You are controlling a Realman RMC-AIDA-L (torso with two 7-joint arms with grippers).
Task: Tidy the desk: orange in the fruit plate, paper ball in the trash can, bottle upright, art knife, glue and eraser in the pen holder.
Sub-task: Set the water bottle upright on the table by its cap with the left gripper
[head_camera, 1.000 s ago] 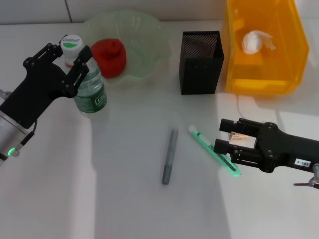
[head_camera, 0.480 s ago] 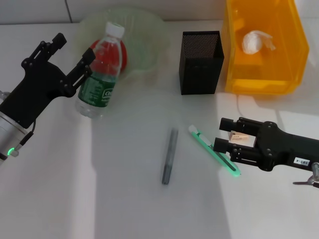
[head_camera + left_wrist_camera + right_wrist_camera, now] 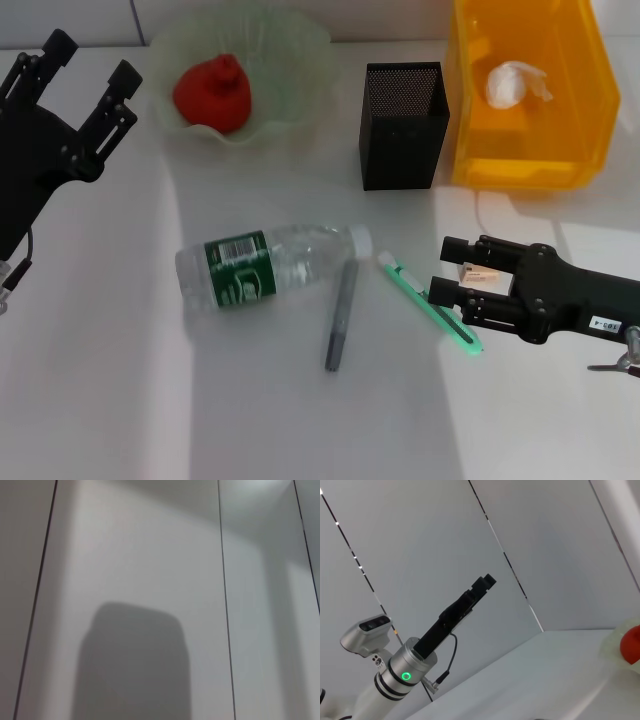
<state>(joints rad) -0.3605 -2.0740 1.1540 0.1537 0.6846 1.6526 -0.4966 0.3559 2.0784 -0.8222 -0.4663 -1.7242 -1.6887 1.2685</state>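
Note:
A clear water bottle (image 3: 265, 265) with a green label lies on its side in the middle of the table, cap toward the right. My left gripper (image 3: 92, 58) is open and empty, raised at the far left, well away from the bottle; it also shows in the right wrist view (image 3: 482, 582). My right gripper (image 3: 443, 272) is open over the table at the right, its fingers well above a small tan eraser (image 3: 482, 276). A green stick tool (image 3: 430, 315) lies under it. A grey pen-shaped tool (image 3: 340, 315) lies beside the bottle's cap.
A red-orange fruit (image 3: 212, 92) sits in the pale green plate (image 3: 300, 60) at the back. The black mesh pen holder (image 3: 403, 125) stands at the back centre. A white paper ball (image 3: 515, 83) lies in the yellow bin (image 3: 520, 160) at the back right.
The bottle has tipped out of my left gripper and fallen; it now lies on its side on the table. My left gripper has opened and drawn back left. The right arm has not moved.

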